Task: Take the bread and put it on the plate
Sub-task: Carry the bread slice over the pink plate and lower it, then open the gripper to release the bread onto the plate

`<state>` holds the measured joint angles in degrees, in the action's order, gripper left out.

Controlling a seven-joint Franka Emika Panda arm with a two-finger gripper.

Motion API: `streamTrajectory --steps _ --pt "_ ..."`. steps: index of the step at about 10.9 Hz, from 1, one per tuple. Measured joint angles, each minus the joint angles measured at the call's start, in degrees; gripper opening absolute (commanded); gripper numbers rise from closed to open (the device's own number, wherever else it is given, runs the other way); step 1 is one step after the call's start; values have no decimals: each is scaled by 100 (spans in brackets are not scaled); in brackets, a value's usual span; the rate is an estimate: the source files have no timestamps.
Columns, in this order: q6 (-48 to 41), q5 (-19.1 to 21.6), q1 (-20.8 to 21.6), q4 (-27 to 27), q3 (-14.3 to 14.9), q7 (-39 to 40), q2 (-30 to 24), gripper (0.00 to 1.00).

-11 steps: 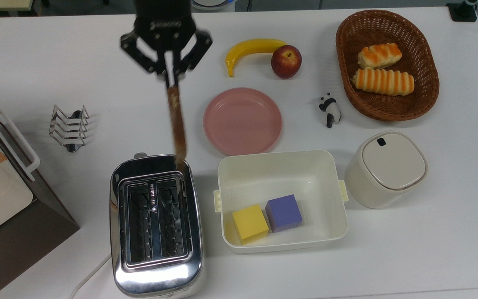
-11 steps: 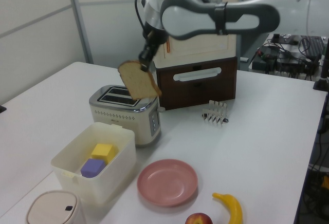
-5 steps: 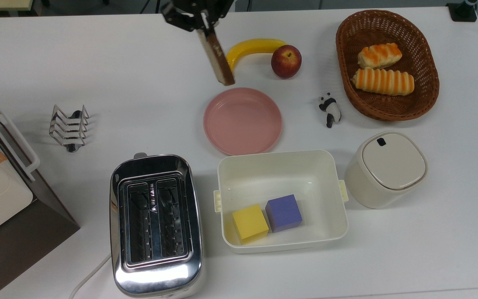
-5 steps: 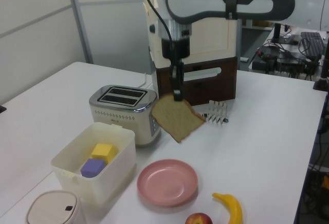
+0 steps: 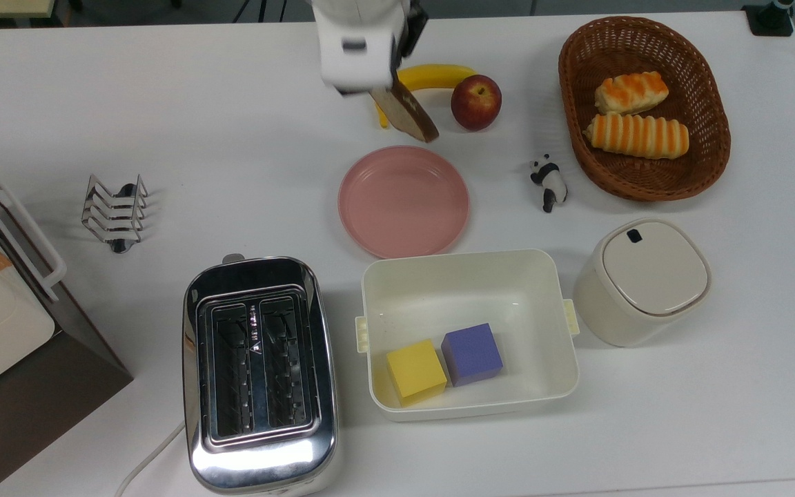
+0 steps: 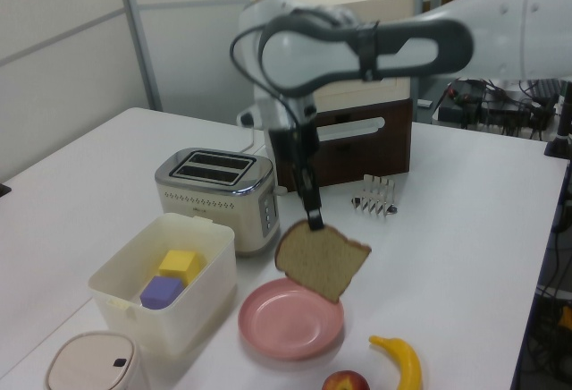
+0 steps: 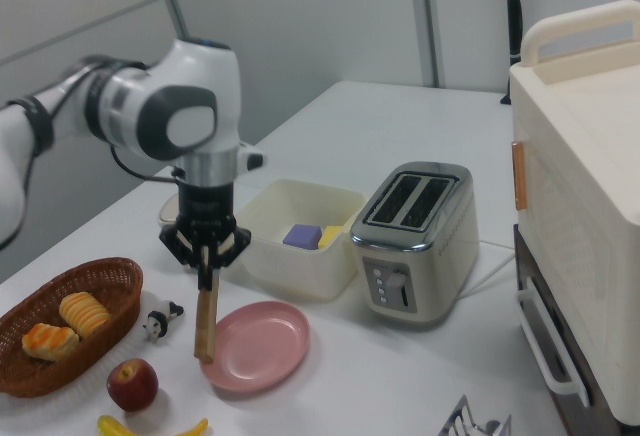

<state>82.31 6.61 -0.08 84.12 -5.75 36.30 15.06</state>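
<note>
- The tool (image 7: 207,270) points down at a tilt, its two fingers clamped on the top edge of the bread (image 7: 205,324); in the left view the tool (image 6: 314,222) pinches the slice at its upper rim.
- The bread (image 6: 321,260) hangs below the tool, held in the air and clear of the table (image 5: 163,103). In the right view it shows edge-on as a thin brown strip with its long axis vertical; in the left view its broad brown face is turned to the camera, with the slice a little tilted.
- In the top view the bread (image 5: 406,113) shows as a slanted brown wedge coming out from under the white arm housing.
- Under the tool and toward the right view's right lies the plate (image 7: 256,345), pink and bare; the slice's lower edge hangs by the plate's rim on the right view's left. In the left view the bread's lower edge overlaps the far rim of the plate (image 6: 290,318).
- Beyond the plate from the tool stand the white tub (image 7: 299,238), holding a yellow and a purple block, and the toaster (image 7: 416,240).
- On the tool's other side in the right view are the apple (image 7: 132,384), the panda figure (image 7: 160,318) and the wicker basket (image 7: 60,336) with rolls.
</note>
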Motion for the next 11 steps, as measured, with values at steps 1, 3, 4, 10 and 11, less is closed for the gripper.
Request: streamTrajectory --steps 1,3,4,10,11 --pt "0 0 15 7 0 81 222 49" --pt "186 0 15 -6 5 103 559 100" --pt "286 0 15 -18 8 91 611 100" --pt "294 -70 8 -140 63 -138 607 100" --pt "294 -154 7 -167 71 -382 583 100"
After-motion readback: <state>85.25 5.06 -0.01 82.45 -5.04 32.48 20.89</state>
